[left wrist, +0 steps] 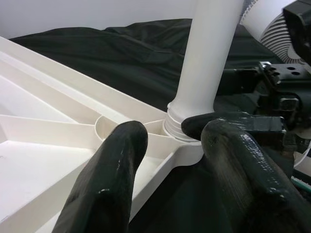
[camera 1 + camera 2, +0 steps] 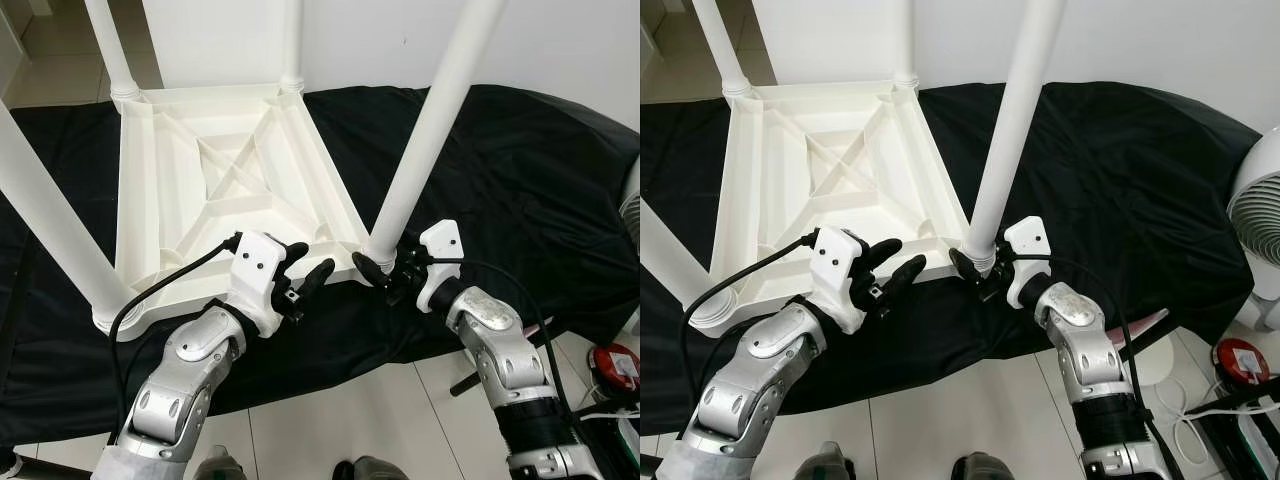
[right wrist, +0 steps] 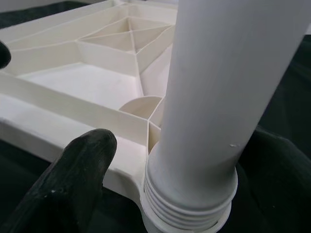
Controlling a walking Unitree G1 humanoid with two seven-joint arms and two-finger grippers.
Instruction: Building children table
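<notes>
In the head views, the white ribbed plastic children's tabletop (image 2: 225, 180) is lying upside down on a black cloth (image 2: 500, 170) spread over a table, with four white cylindrical plastic legs standing up from its corners. The left gripper (image 2: 305, 268) is hovering at the tabletop's near edge, its two black fingers spread apart and holding nothing. The right gripper (image 2: 378, 272) is sitting at the base of the near right white leg (image 2: 425, 130), one finger on each side of the leg's threaded foot. A white round fan (image 2: 1258, 215) is standing on the tile floor (image 2: 340, 420) to the right.

In the left wrist view, the two black fingers (image 1: 114, 179) are pointing apart toward the leg's socket corner, with the right gripper showing behind the leg.

In the right wrist view, the leg's ribbed collar (image 3: 189, 199) is resting in the corner socket, one black finger (image 3: 73, 179) lying just beside it; whether the fingers are pressing the leg I cannot tell.
</notes>
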